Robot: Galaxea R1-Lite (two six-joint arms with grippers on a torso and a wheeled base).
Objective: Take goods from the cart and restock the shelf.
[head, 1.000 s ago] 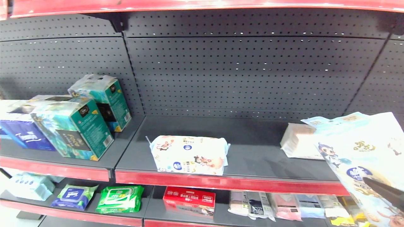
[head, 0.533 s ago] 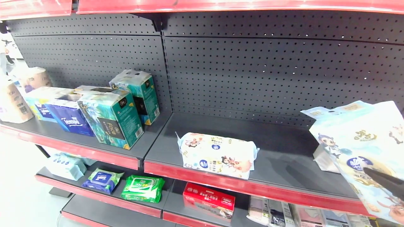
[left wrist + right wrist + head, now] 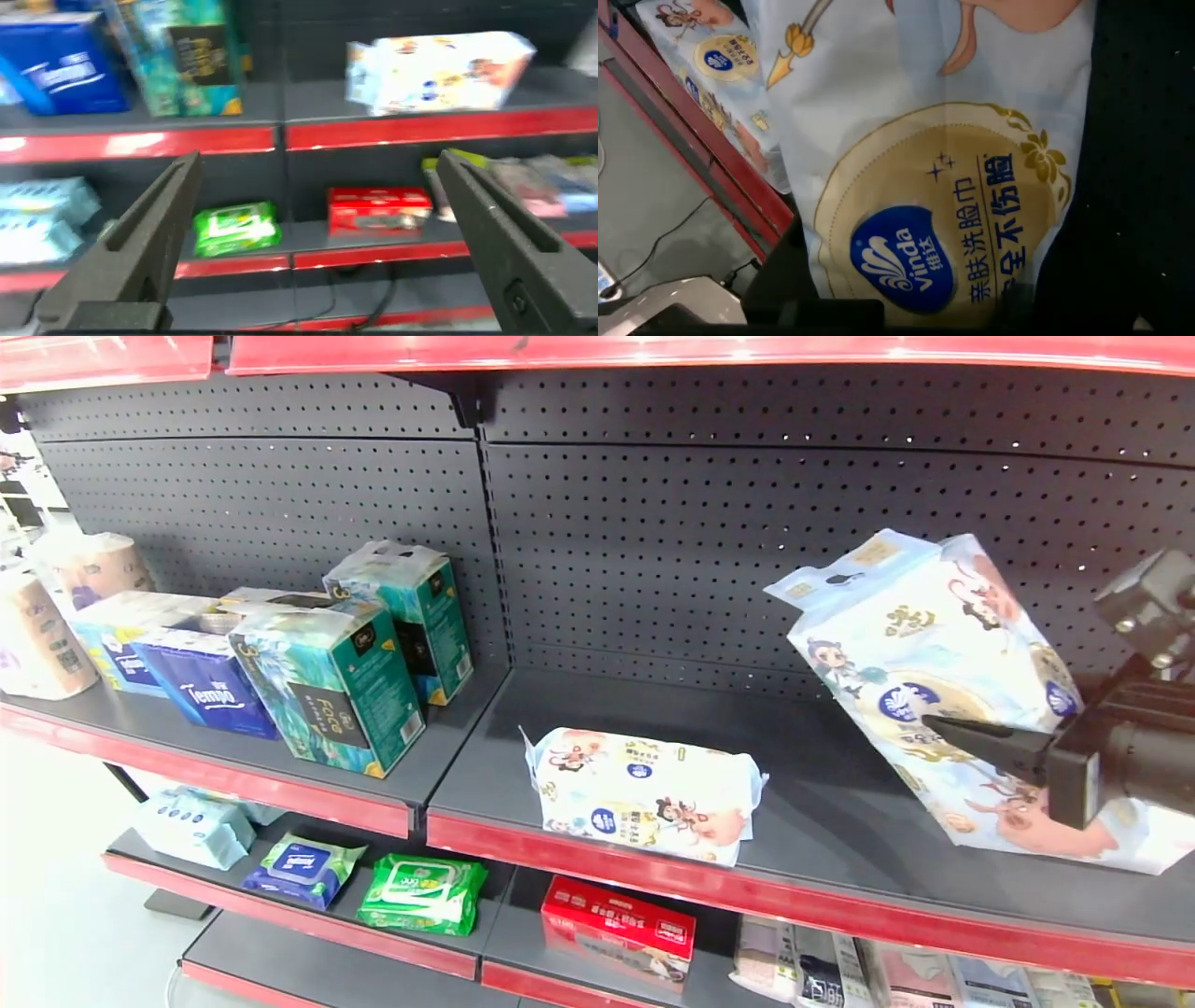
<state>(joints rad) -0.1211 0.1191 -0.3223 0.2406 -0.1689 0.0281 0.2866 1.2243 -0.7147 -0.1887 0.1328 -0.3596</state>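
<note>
White cartoon-print tissue pack (image 3: 934, 653) gripped by right hand (image 3: 943, 723), tilted over shelf (image 3: 822, 803); left hand (image 3: 318, 163) spread, empty.

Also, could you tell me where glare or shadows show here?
Head view: light glares off the top red rail; the pack throws a soft shadow on the shelf. Left wrist view: glare streaks the red shelf edge. Right wrist view: bag evenly lit.

Glossy, crinkled plastic film on the tissue pack (image 3: 934, 644). Matt dark metal on shelf deck (image 3: 653, 709) and perforated back panel (image 3: 700, 541). Red edge strip (image 3: 840, 907) glossy, smooth.
</note>
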